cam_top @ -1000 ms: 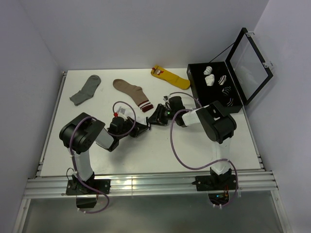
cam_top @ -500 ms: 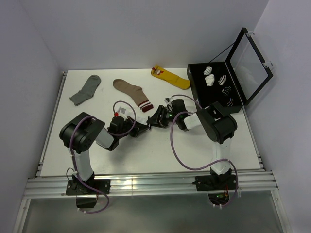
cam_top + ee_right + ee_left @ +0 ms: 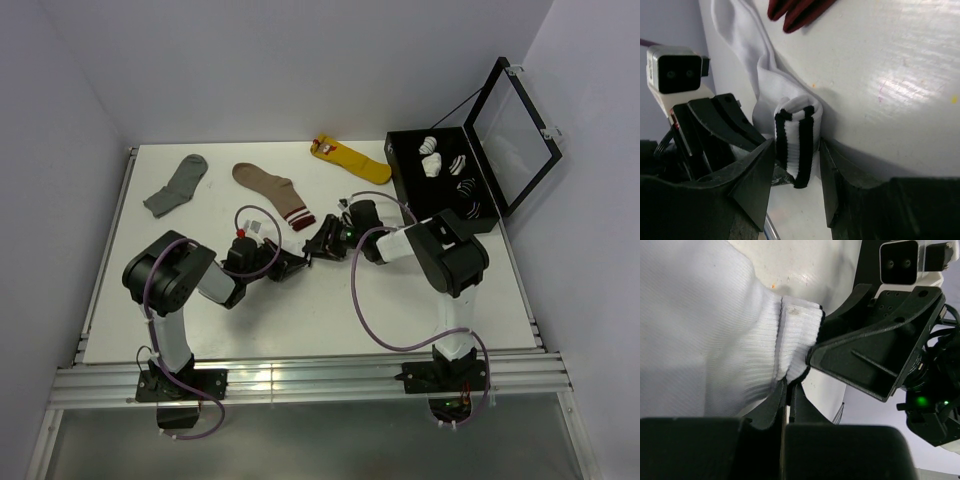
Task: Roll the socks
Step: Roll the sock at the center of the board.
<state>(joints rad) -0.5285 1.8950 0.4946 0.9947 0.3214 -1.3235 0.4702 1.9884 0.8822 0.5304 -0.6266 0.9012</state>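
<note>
So the two arms meet nose to nose mid-counter (image 3: 300, 320), and the white sock is bunched up right under them, so the top view barely shows it.

In the left wrist view, the left gripper (image 3: 787, 392) has its jaws pressed together on a fold of plain white fabric just below a ribbed cuff (image 3: 795, 335) with a dark edge. The rest of that sock spreads out to the left, flat on the counter. One finger (image 3: 875, 360) of the other arm is touching that cuff from the right.

In the right wrist view, the right gripper (image 3: 795, 162) has its jaws partway apart with the striped cuff (image 3: 796, 150) sitting between them, rolled into a tight little bundle with two dark bands wrapping around it. Both fingers are still closing in on it, so I wouldn't call that clamped yet. White fabric trails off from the roll toward the top left, and the brown sock's (image 3: 268, 185) maroon cuff (image 3: 795, 10) pokes in at the top edge.

Further back there's a grey sock (image 3: 178, 185) on the left and a yellow sock (image 3: 352, 160) near the black case (image 3: 405, 172). The case's lid stands open, with a few rolled pairs (image 3: 432, 148) inside.
</note>
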